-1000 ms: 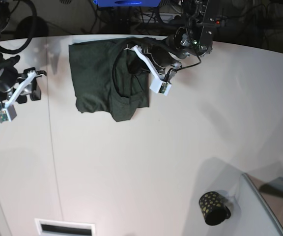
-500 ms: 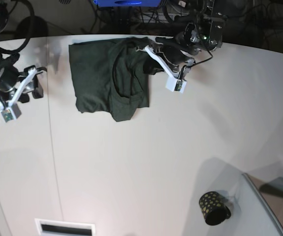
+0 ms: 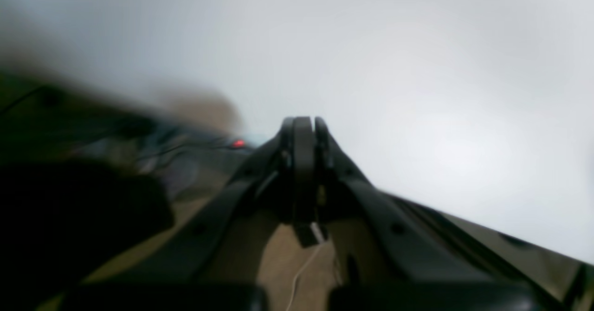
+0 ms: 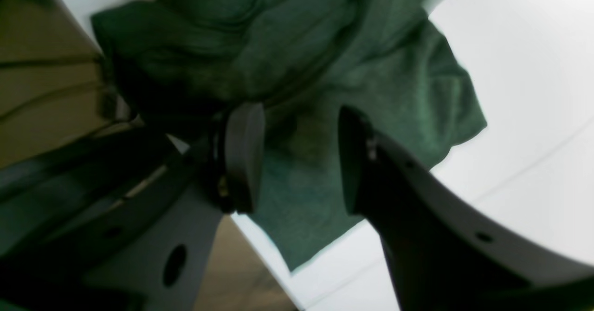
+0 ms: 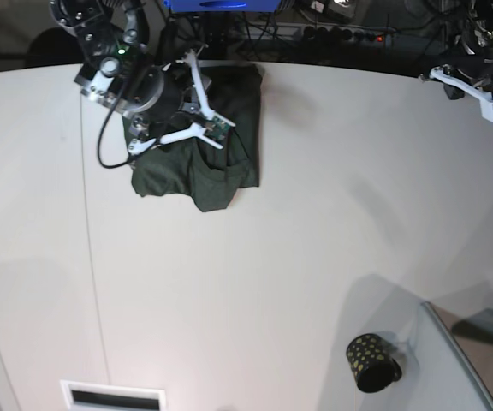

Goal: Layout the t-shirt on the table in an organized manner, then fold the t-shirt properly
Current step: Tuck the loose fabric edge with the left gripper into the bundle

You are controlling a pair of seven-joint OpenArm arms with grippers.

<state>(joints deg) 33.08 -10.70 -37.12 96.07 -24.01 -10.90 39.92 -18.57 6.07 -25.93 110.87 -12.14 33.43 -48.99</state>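
White table (image 5: 255, 282) | green t-shirt (image 5: 229, 175) far edge | dotted cup (image 5: 371, 362) near

Blurred wrist views — dim surroundings

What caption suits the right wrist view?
Open right claw poised above the rumpled green t-shirt on the white table.

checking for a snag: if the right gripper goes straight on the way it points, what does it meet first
Most likely the t-shirt: the right gripper is open, with green fabric directly beyond its fingertips. Depth is unclear.
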